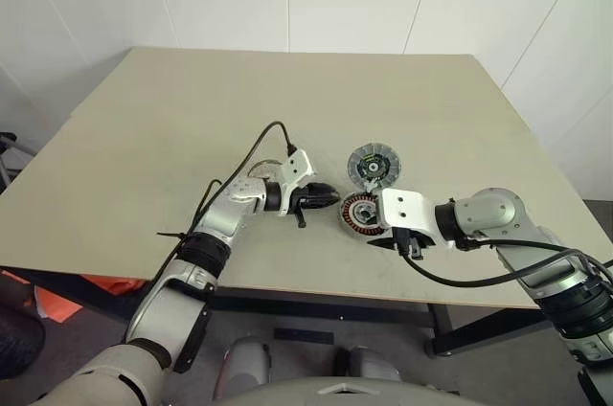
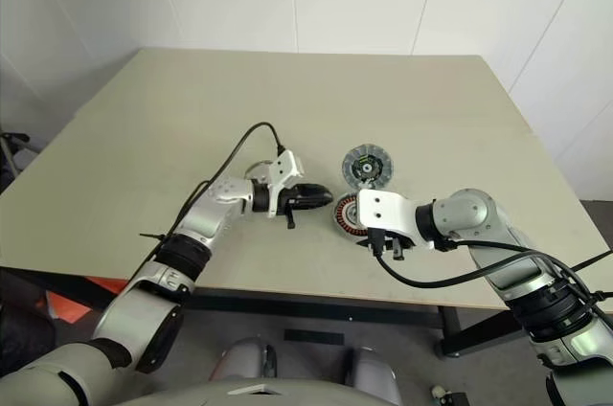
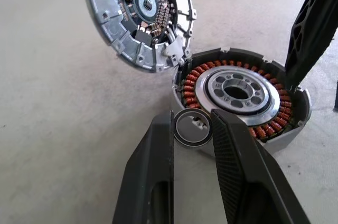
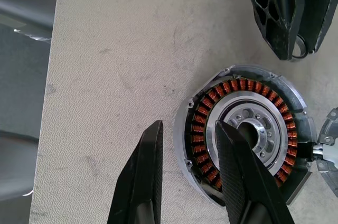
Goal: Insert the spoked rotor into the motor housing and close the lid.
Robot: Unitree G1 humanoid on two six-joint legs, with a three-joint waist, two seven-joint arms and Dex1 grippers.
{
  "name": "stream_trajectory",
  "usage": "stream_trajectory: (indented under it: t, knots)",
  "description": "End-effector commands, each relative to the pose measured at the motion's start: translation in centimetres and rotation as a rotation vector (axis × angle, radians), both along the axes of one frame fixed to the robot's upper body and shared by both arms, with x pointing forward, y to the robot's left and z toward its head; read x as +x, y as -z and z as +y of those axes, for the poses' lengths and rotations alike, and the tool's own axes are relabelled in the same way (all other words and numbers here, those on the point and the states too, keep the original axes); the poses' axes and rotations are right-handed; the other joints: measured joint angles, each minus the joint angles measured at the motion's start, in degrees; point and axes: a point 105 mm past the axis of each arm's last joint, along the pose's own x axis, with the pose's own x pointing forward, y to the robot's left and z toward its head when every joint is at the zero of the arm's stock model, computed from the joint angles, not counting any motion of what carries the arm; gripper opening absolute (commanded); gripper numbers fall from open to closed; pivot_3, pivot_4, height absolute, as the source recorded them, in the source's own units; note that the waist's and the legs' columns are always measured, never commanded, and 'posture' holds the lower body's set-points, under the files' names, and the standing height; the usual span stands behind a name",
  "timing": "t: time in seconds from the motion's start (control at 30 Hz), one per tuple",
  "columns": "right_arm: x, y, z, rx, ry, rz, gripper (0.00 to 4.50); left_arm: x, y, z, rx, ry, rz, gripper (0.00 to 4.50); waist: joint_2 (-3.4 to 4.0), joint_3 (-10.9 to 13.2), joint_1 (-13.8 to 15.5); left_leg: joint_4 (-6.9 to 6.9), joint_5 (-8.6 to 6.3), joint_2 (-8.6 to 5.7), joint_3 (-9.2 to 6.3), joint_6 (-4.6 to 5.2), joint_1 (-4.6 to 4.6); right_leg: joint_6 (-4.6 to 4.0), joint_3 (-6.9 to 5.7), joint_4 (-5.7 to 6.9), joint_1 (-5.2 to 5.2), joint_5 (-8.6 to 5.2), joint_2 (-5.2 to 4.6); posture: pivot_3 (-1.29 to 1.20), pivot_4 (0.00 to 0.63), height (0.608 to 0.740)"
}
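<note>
Holding small ring [image 3: 193, 127] pinched in left end effector [image 3: 193, 129]; motor housing [image 4: 244, 131] rim is straddled by right end effector [image 4: 190, 145]; ring should be centred over hub.

Copper-wound metal motor housing [image 3: 240, 94], matt table [image 1: 192, 119]

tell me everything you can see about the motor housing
The motor housing is a squat round shell, grey metal outside, with a ring of copper-coloured windings around a silver hub with bolt holes. It sits open and upright on the table, the lid lying right beside it. The right end effector straddles its wall, one finger outside, one inside.
</note>
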Motion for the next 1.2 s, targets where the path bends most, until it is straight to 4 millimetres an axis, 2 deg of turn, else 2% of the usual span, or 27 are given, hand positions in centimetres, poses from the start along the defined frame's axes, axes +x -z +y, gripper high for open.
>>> stream_trajectory:
  t: [0.03,0.27,0.5,0.6,0.83,1.2]
  knots:
    - [0.0,-0.3,0.0,0.002,-0.006,-0.021,1.71,0.2,-2.9,-1.3,-0.050,0.044,-0.068,0.69,0.00,0.00,0.00,0.00,0.00,0.00,0.00,0.00,-0.01,0.00,0.00,0.00,-0.01,0.00,0.00,0.00,0.000,0.740]
    - [0.0,-0.5,-0.5,0.010,0.029,-0.031,1.71,-0.2,-2.1,-1.7,-0.010,0.079,-0.059,0.69,0.01,0.00,-0.04,0.00,0.01,0.01,0.01,-0.01,-0.04,0.00,0.00,0.03,0.01,0.00,0.00,0.00,0.000,0.740]
    - [0.0,-4.3,-2.4,0.100,0.106,-0.058,1.71,-0.2,-2.3,-2.1,-0.005,0.101,-0.059,0.69,0.01,0.00,0.12,0.05,0.01,0.00,0.00,0.01,-0.04,0.00,-0.01,0.03,0.02,0.00,0.00,0.00,0.000,0.740]
    - [-0.4,-5.0,-3.0,0.099,0.115,-0.057,1.71,-0.3,-2.0,-2.2,0.007,0.117,-0.052,0.69,0.01,-0.01,0.15,0.04,0.01,0.02,0.00,0.01,-0.04,0.00,-0.02,0.03,0.02,0.00,0.00,0.00,0.000,0.740]
    - [0.0,-3.8,-6.1,-0.009,0.201,-0.080,1.71,-0.5,-1.9,-3.2,0.020,0.159,-0.055,0.69,0.01,0.00,0.22,0.06,0.01,0.00,0.01,0.01,-0.05,0.02,-0.03,0.03,0.05,0.00,0.00,0.00,0.000,0.740]
    - [-0.7,-2.5,-5.2,0.015,0.208,-0.061,1.71,-0.5,-1.7,-4.6,0.053,0.218,-0.065,0.69,0.04,-0.03,0.24,0.06,0.01,0.00,0.00,0.04,-0.11,0.03,-0.07,0.01,0.03,-0.01,0.00,0.00,0.000,0.740]
